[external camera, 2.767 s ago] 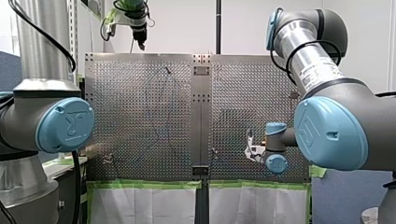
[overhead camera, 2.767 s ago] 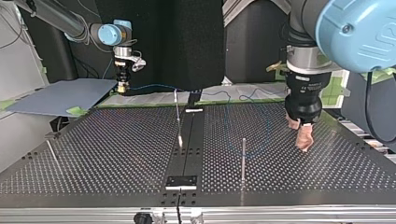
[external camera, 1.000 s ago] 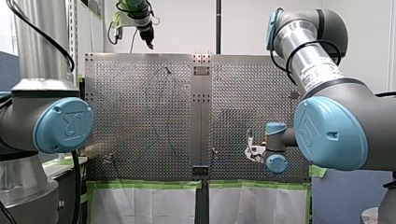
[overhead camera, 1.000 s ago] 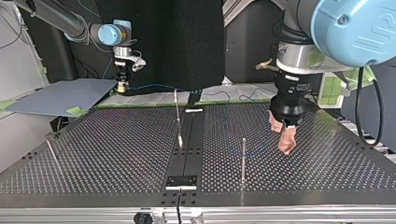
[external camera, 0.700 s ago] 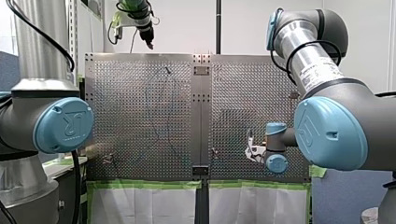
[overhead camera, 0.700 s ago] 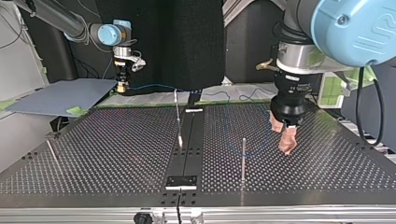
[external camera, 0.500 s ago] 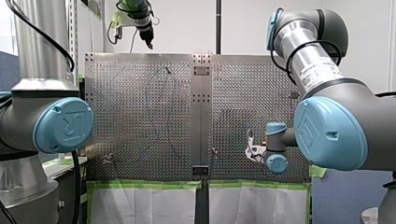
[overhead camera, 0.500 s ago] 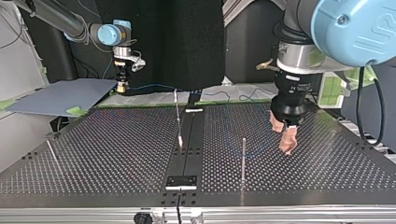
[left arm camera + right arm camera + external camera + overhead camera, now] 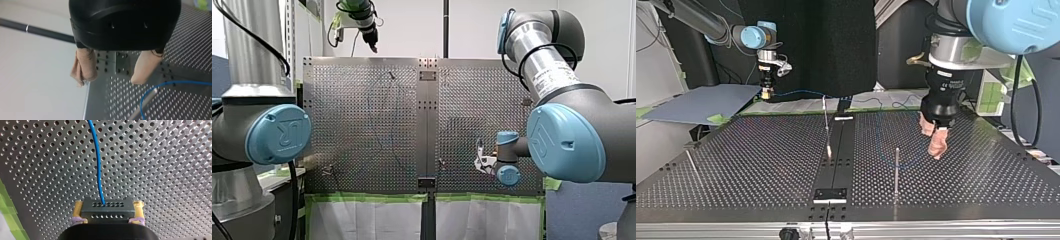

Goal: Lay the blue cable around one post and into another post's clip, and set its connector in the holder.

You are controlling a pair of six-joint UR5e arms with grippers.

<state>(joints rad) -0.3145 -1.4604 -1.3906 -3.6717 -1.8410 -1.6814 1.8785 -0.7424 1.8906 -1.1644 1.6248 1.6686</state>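
Clamping the connector (image 9: 107, 210), my right gripper (image 9: 108, 208) hangs; my left gripper (image 9: 112, 78) is empty, fingers apart. The cable (image 9: 97, 157) lies loose; routing and seating apparently remain.

Silver arms (image 9: 542, 60) carry blue joint caps (image 9: 564, 142); my left tool (image 9: 110, 80) is black with beige pads (image 9: 143, 66).

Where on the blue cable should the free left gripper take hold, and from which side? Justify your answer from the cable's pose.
Probably at the bend of the blue cable beside the post, just ahead of my left gripper. The cable seems to lie flat on the table, so come straight down with the gripper open and astride it, crosswise to its run.
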